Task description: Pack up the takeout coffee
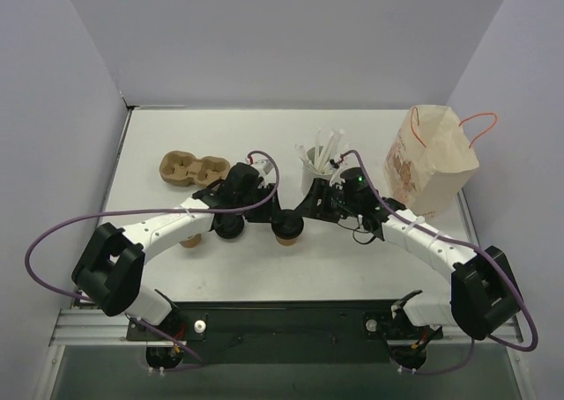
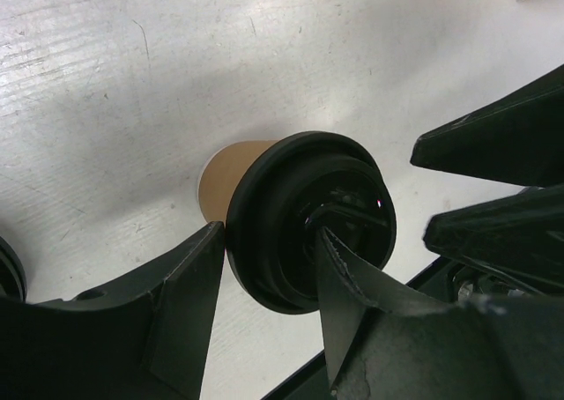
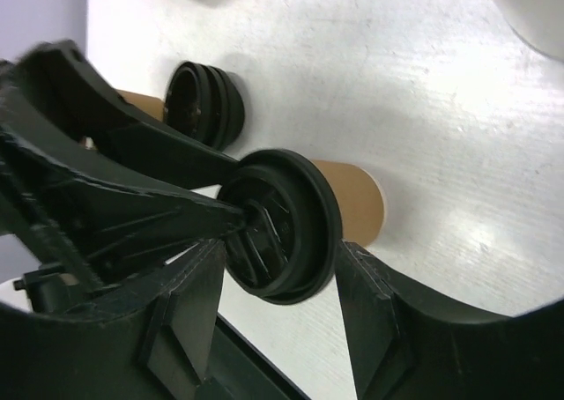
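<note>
Two pincers crowd the coffee cup (image 1: 288, 233), upright on the bench (image 1: 176, 136). The right pincer (image 3: 280, 268) straddles its black lid (image 2: 282, 206). The left pincer (image 2: 269, 250) has one finger at the rim and one over the top. The right is not clenched; whether the left is I cannot tell. Best that one holds alone and lifts straight. The paper bag (image 1: 432, 162) stands far right, contents hidden; a white cup (image 1: 315, 180) holds stirrers (image 1: 328, 149).

Robotics laboratory cell: plain pale-grey partition walls (image 1: 291, 30) are enclosing a white tabletop (image 1: 159, 136), and two white-and-black jointed robot arms (image 1: 163, 231) (image 1: 421, 234), trailing purple cables (image 1: 88, 217), are standing bolted to a grooved aluminium rail (image 1: 79, 329).
</note>
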Controlling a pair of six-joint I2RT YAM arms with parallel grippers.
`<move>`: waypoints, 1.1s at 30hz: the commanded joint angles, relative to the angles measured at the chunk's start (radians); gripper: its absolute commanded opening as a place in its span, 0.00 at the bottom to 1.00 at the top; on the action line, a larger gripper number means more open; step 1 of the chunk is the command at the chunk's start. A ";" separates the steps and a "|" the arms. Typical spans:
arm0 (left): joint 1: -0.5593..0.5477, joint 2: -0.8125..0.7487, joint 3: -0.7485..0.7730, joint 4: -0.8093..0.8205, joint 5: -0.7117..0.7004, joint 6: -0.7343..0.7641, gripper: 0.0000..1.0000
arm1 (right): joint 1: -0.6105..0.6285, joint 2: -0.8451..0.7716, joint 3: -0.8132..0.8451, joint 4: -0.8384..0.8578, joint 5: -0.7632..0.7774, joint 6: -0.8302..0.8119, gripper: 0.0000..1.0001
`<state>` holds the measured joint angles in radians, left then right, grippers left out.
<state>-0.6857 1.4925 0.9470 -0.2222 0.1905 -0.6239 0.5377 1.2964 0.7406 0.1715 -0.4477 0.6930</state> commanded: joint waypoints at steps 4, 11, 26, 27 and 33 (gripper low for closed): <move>0.020 -0.023 0.171 -0.097 0.041 0.070 0.57 | 0.011 -0.055 0.066 -0.167 0.105 -0.064 0.52; 0.051 -0.075 0.275 -0.193 -0.017 0.118 0.63 | 0.097 -0.120 0.160 -0.383 0.361 -0.009 0.45; 0.052 -0.538 0.084 -0.479 -0.439 0.318 0.65 | 0.298 -0.007 0.252 -0.566 0.668 0.345 0.45; 0.052 -0.563 0.063 -0.477 -0.469 0.326 0.65 | 0.307 -0.002 0.249 -0.567 0.681 0.373 0.45; 0.054 -0.716 -0.089 -0.422 -0.563 0.372 0.65 | 0.347 0.063 0.298 -0.567 0.727 0.412 0.44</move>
<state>-0.6384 0.8379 0.9062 -0.6655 -0.2790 -0.3084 0.8585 1.3212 0.9691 -0.3645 0.1955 1.0496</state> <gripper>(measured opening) 0.651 0.448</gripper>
